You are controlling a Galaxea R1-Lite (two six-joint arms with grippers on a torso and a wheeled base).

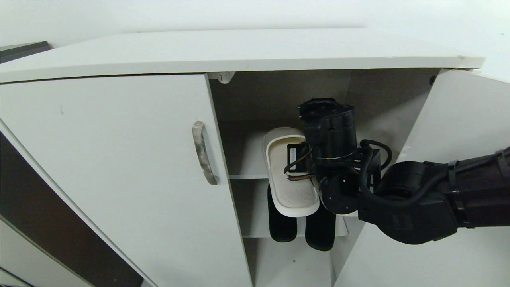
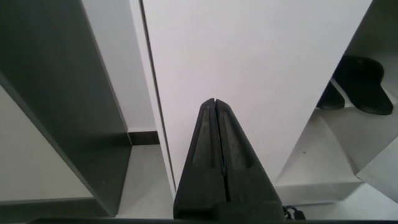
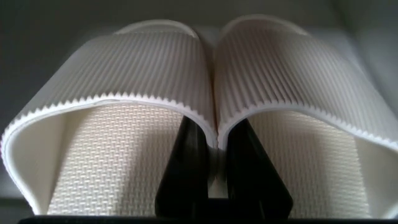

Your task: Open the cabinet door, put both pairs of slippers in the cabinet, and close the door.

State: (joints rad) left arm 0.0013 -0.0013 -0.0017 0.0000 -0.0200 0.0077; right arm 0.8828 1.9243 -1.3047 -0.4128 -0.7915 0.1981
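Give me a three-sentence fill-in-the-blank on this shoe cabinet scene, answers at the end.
The right claw grips ____ white ribbed foam slippers.
The pair of black slippers rests on a shelf ____ them.
The white left cabinet door with the metal handle is ____.
Missing words: two; below; closed.

Two white slippers (image 3: 130, 81), two black slippers (image 1: 281, 227), one cabinet (image 1: 239, 52) with two doors (image 1: 119, 167).

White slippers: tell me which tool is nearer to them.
Right. The right tool is shut on the white slippers, gripping both together at the cabinet's open side. The left tool, shut and empty, is outside, facing the closed door, apart from them.
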